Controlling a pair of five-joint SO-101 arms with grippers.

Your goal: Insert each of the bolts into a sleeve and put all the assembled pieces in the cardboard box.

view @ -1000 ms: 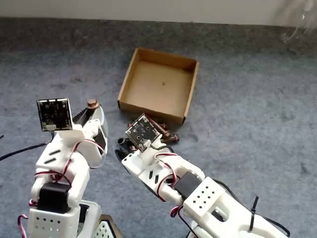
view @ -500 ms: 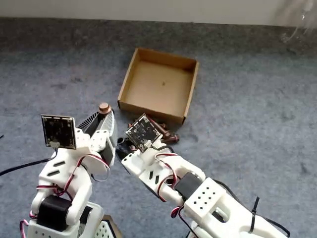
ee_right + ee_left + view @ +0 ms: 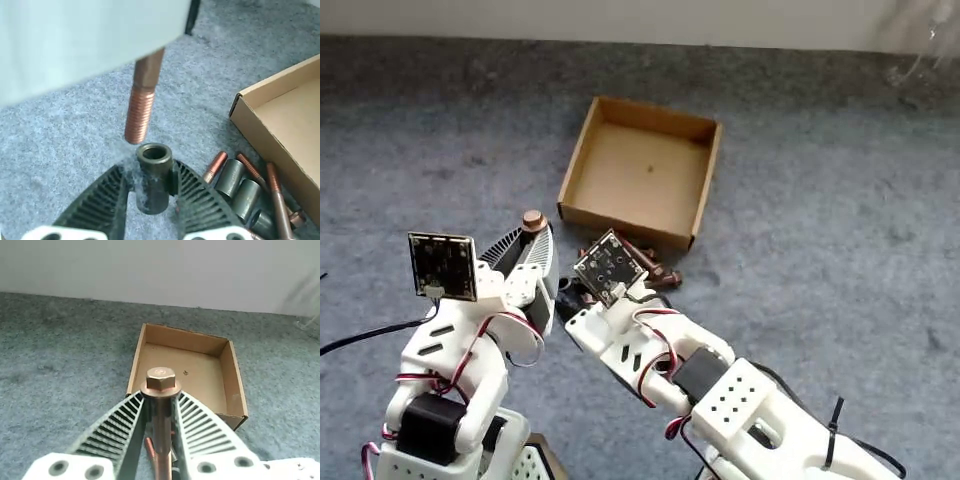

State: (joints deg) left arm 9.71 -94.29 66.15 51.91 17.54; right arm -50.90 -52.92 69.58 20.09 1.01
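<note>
Grey carpet; upright bolt, threads down, tight in left tool, above upright sleeve tight in right tool.

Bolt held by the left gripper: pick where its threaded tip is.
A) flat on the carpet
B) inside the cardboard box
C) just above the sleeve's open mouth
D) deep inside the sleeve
C: the threaded tip of the bolt ends just above the sleeve, held upright in the right gripper, and the bore shows empty.
</note>
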